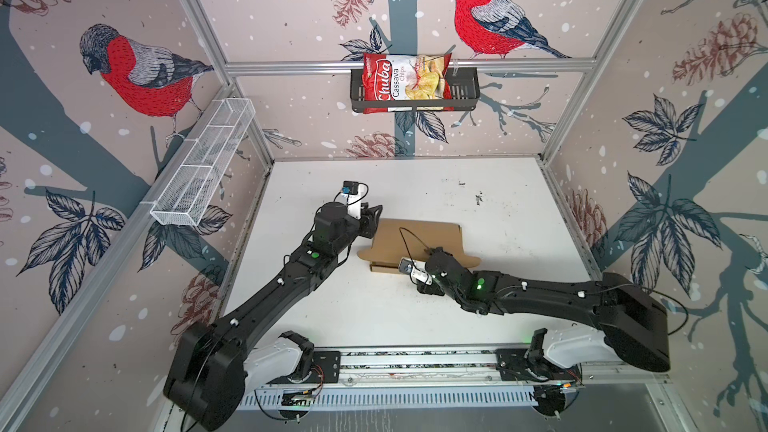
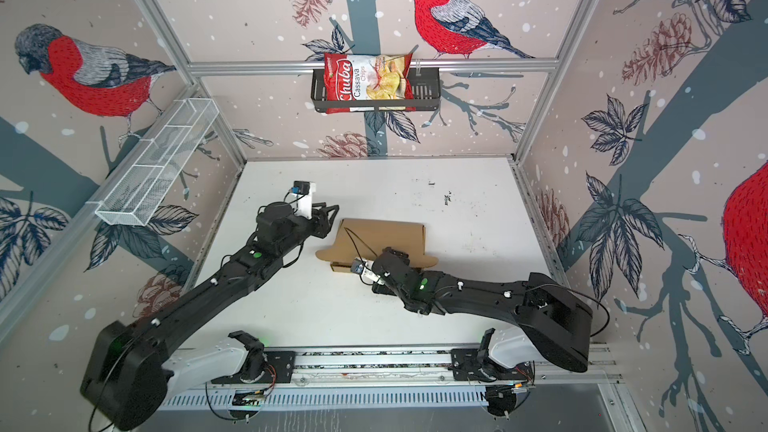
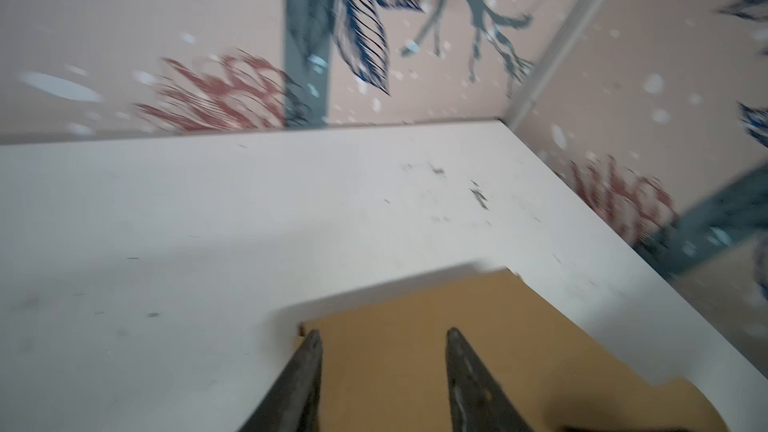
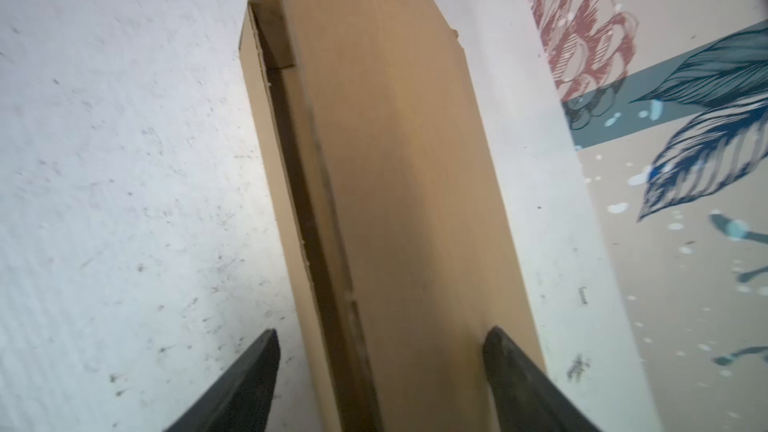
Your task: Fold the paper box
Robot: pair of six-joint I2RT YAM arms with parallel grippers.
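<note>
Right gripper [image 4: 382, 331]: jaws wide, straddling lid panel, gripping nothing. Left gripper [image 3: 383, 332]: parted, empty, at far left corner of paper box [image 1: 415, 238] (mid-table [image 1: 498, 209], lid apparently not yet shut). Recommended: press lid down evenly from both ends, tucking front flap inside.

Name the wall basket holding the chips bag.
The black basket on the back wall holds the chips bag; the white mesh basket on the side wall holds none.

You're seeing the left gripper [image 3: 384, 332] w/ jaws standing apart over the paper box [image 3: 498, 317]; white table [image 3: 208, 222] is stretching beyond the box.
</note>
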